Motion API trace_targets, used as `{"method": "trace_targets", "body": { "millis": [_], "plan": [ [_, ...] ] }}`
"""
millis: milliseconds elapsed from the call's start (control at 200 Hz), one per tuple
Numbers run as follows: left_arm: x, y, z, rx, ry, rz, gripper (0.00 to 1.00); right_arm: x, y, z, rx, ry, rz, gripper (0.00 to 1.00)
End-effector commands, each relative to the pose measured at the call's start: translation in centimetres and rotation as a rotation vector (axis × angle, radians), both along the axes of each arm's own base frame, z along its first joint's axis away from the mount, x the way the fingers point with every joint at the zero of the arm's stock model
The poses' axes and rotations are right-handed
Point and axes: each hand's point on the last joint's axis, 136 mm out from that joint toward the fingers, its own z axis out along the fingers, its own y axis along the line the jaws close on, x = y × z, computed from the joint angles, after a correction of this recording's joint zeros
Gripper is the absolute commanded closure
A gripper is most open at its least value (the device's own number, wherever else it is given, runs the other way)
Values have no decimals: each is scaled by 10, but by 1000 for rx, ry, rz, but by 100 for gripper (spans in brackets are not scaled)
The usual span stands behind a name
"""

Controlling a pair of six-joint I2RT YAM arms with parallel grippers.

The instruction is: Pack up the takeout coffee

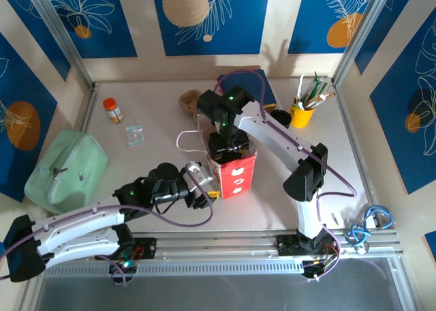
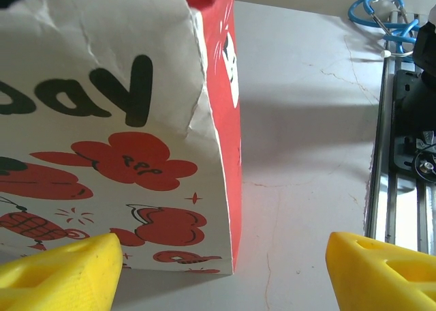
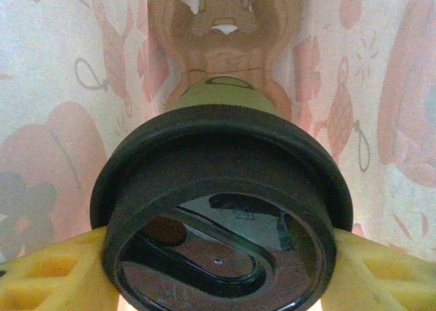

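**Lidded coffee cup held inside the paper bag, above the carrier**

Nearest the arm bases, at eight o'clock of the bag in the overhead view: left gripper (image 2: 221, 255), yellow fingers spread wide, clasping nothing, high beside a corner of the red-and-white printed paper bag (image 1: 238, 178). Further in, reaching straight down through the bag's open mouth: right gripper (image 3: 218, 256), closed against the rim of the round black plastic lid (image 3: 218, 188) from three and nine o'clock, with the small green paper coffee cup (image 3: 216, 98) beneath that lid. Cup well inside the bag, long axis upright, directly below the fingers. Deeper again, brown moulded cardboard carrier (image 3: 225, 24) on the bag floor, dead ahead along that same axis. Cannot tell whether the cup base is seated in it. Judged next: a straight drop or release by the right arm, no sideways shift, left arm near enough to steady the bag. Farthest, at two o'clock of the bag, yellow cup of utensils (image 1: 302, 113).
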Motion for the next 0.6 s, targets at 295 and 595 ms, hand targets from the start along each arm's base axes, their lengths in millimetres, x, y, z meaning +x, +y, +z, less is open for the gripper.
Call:
{"method": "trace_targets", "body": {
  "millis": [295,595],
  "plan": [
    [-3,3,-5,13,-13,-5,21,-35,-20,-14,-112,147,11,38],
    [-1,3,-5,17,-13,0,21,-30,-12,-15,-62,107,14,38]
  ]
}}
